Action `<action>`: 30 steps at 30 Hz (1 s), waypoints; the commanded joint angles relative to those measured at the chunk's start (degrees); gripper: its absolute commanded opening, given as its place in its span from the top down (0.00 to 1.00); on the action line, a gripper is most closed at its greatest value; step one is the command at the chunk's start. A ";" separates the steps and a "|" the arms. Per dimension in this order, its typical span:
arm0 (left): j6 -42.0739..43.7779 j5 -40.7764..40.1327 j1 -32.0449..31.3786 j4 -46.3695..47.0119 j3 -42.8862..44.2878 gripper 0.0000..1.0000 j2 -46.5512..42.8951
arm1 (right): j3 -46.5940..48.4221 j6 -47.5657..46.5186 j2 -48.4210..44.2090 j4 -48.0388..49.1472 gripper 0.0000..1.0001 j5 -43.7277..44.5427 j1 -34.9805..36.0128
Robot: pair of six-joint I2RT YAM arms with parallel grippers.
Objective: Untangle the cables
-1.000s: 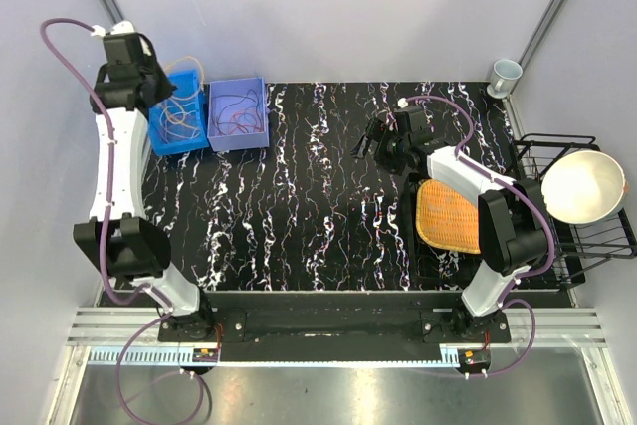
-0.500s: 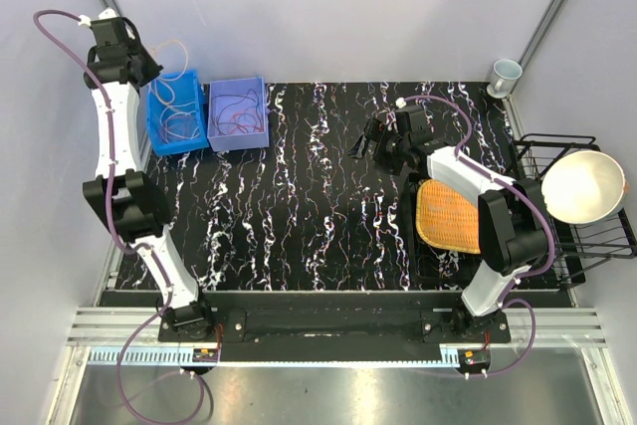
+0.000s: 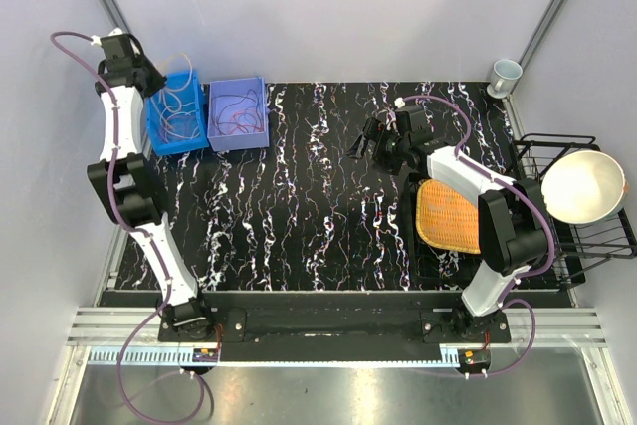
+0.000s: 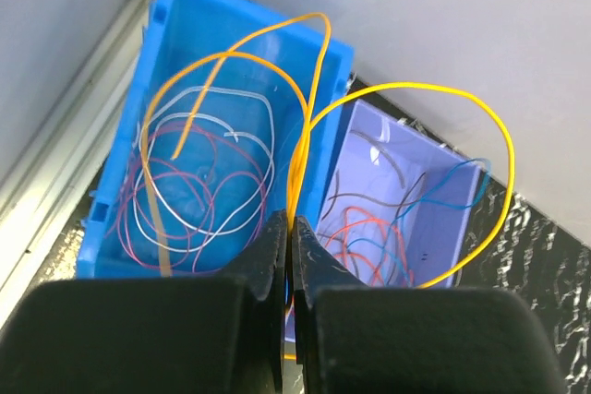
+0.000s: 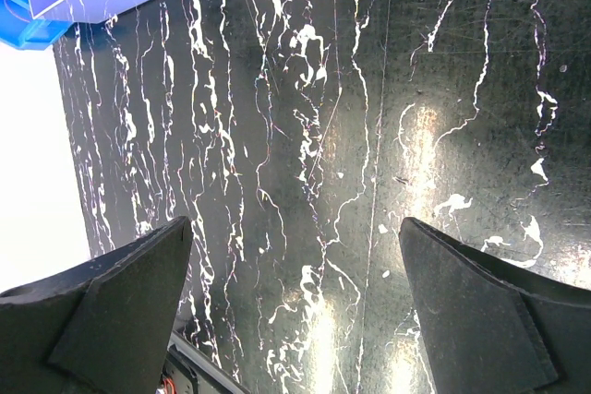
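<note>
progress: early, I'd judge. One pick is lifted out, and most of the cables (image 4: pixel 199 196) lie in two bins at the far left. None is laid out alone on the table (image 5: pixel 369 89).
right gripper (image 5: pixel 294 228): mid-table on the right, hovering over bare marbled top. Fingers spread wide with nothing between them.
left gripper (image 4: pixel 288 228): far-left corner, raised above the bins. Jaws pinched tight on thin wire.
held: the orange cable (image 4: pixel 231 57) and yellow cable (image 4: pixel 443 89) both run into the pinch. Can't tell if they are two wires or one changing tint.
orange cable: arcs up and left over the blue bin (image 4: pixel 249 20). One free end dangles inside it and another strand rises past the bin's far rim.
yellow cable: one big open loop swinging right over the lavender bin (image 4: pixel 466 228), curling back down toward its near side.
blue bin: white and magenta loops overlapping on the floor, clearly crossed.
lavender bin: just right of the blue one, walls touching or nearly so. Holds red, blue and dark strands in a loose knot.
left to do: free the lifted wire from the pile, then separate the rest in both bins.
look: thin, springy wire that holds its curves in the air. Likely to snag neighbours when pulled.
</note>
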 commanded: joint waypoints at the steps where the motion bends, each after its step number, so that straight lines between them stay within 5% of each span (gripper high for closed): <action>1: -0.17 1.67 0.45 4.55 -2.50 1.00 2.38 | 0.68 0.36 -0.11 2.55 0.00 -1.43 0.03; 16: -1.83 0.18 1.07 6.13 -4.96 0.99 2.04 | 0.68 1.06 0.86 3.52 0.00 -3.10 0.03; 17: -2.45 -0.09 1.07 6.22 -5.66 0.66 1.78 | 0.59 0.97 0.86 3.60 0.00 -3.19 0.03; 20: -4.65 -0.35 1.07 7.79 -8.81 0.02 0.02 | 0.59 1.15 0.77 3.60 0.00 -3.19 0.03; 30: -7.11 -4.30 -0.07 9.03 -16.91 0.01 -7.88 | 0.41 1.23 0.69 3.87 0.00 -3.54 0.03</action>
